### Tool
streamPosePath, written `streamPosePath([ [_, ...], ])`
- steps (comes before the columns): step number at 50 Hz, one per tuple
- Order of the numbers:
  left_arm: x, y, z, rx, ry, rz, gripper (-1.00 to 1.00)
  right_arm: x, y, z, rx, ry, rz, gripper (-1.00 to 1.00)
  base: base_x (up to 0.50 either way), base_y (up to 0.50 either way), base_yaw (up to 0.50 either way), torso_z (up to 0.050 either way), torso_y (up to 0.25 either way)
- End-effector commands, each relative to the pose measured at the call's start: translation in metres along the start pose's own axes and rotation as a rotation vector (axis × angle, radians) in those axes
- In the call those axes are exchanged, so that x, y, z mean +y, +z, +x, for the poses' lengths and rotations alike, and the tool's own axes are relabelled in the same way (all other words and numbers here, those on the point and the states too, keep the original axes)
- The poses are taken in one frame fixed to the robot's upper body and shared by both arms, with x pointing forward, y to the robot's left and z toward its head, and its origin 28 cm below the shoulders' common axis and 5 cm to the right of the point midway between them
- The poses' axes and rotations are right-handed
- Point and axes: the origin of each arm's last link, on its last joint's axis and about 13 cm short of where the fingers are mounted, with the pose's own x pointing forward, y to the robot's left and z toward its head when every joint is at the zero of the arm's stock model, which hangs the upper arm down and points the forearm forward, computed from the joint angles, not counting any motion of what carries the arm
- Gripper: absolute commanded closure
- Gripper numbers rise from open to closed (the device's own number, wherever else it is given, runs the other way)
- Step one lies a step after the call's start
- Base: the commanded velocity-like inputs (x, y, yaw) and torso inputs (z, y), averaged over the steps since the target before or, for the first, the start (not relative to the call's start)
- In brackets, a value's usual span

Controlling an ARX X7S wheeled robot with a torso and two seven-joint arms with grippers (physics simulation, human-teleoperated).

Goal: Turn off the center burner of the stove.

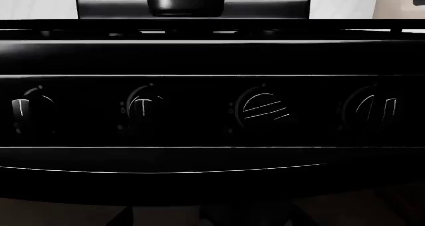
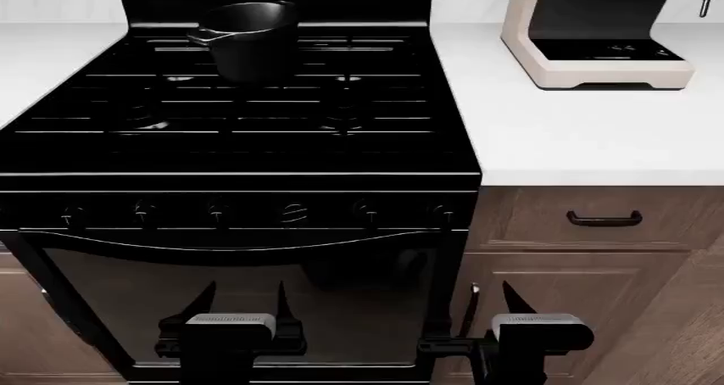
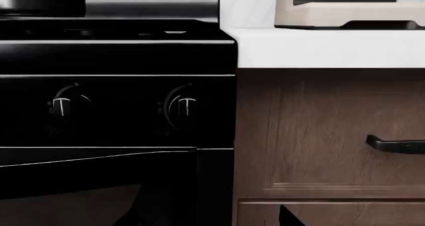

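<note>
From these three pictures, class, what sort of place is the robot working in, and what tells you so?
Almost certainly a home kitchen. A black gas stove with a pot on its grates stands between white counters, with wooden drawers below and a beige countertop appliance.

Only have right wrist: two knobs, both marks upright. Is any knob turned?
Observer: Yes. In the left wrist view one knob has its lines slanted; the knobs beside it are upright.
Operator: Where is it on the stove?
Observer: In the head view it is near the middle of the stove's knob row, left of your two.
Operator: Which arm is closer?
Observer: The left pincer. It's open, low in front of the oven door, below the knob row and a little left of that knob. It's touching nothing.
</note>
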Motion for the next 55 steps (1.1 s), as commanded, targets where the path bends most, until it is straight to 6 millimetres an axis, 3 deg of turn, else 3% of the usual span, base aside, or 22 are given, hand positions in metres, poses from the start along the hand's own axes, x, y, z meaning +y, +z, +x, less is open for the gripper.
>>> streamPosePath([
  [1,0.0008,0.0001,0.0001,0.0,0.008,0.0,-1.0,0.0005,-0.0006,0.0004,0.005,0.0,-0.002,-1.0,0.0,0.0,0.0,0.0,0.0],
  [55,0.0017,-0.002,0.0,0.007,0.025,-0.001,-1.0,0.0028,-0.0021,-0.0001,0.001,0.012,0.001,-1.0,0.0,0.04,0.0,0.0,0.0],
])
